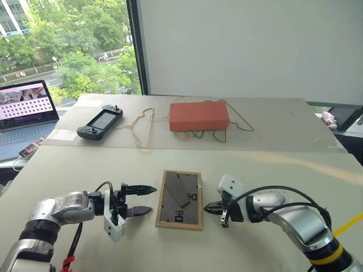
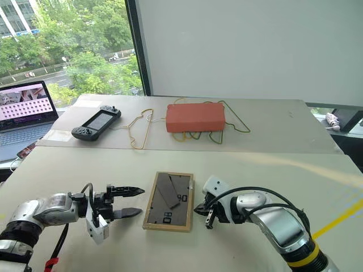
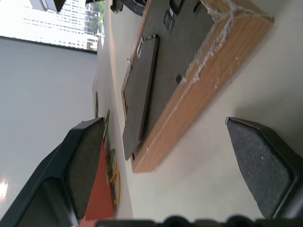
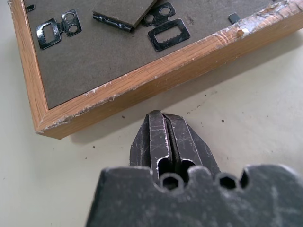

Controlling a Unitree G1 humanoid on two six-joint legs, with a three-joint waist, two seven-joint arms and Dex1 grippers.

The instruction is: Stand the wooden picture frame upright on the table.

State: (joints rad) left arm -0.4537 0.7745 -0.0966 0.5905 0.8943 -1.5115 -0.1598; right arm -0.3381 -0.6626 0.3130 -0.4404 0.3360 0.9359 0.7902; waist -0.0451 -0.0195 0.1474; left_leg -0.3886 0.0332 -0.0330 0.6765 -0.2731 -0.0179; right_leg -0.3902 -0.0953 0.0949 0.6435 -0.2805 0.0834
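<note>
Frame (image 1: 180,200): face-down, long axis away from robot | left claw (image 1: 143,200) released | right claw (image 1: 211,207) clenched empty

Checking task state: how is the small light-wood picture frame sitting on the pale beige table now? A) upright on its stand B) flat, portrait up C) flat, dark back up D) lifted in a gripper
C: the light-wood picture frame lies flat on the beige table, dark back and fold-out stand facing up, neither gripper holding it.

No readable text, labels or numbers anywhere.
</note>
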